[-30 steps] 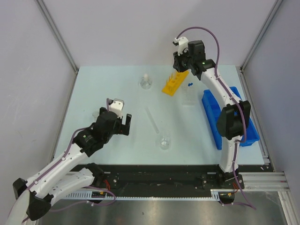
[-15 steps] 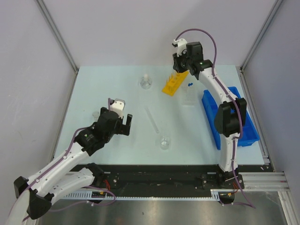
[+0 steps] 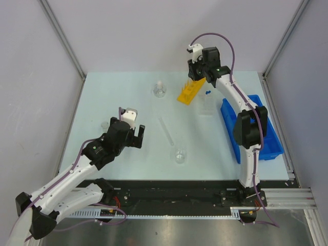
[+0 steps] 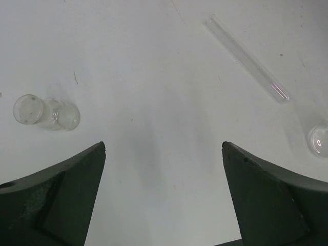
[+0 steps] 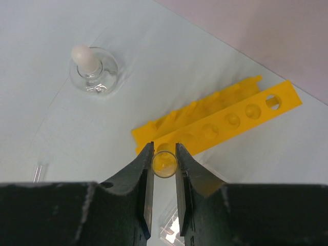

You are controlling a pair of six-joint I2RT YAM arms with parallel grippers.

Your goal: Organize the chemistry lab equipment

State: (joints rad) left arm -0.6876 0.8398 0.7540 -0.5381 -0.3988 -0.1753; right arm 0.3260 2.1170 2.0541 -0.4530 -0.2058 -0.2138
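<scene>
My right gripper [image 5: 164, 154] is shut on a clear tube [image 5: 165, 163], held upright over the near end of the yellow holed tube rack [image 5: 225, 123] [image 3: 190, 91]. The flask with white stopper [image 5: 92, 69] [image 3: 160, 90] stands left of the rack. My left gripper [image 4: 164, 147] [image 3: 134, 134] hangs open over bare table with nothing between its fingers. A second clear tube [image 4: 248, 59] [image 3: 166, 131] lies flat to its right. The small clear beaker [image 3: 180, 155] stands nearer the front. The blue bin [image 3: 251, 128] lies at the right.
A small clear vial [image 4: 46, 111] stands upright left of my left gripper. The clear tray [image 3: 206, 105] sits between rack and bin, with small blue caps [image 3: 207, 93] just behind it. Grey walls close in the table on three sides.
My right gripper has shifted slightly left and down with the tube, over the rack's end. The left arm has barely moved.
</scene>
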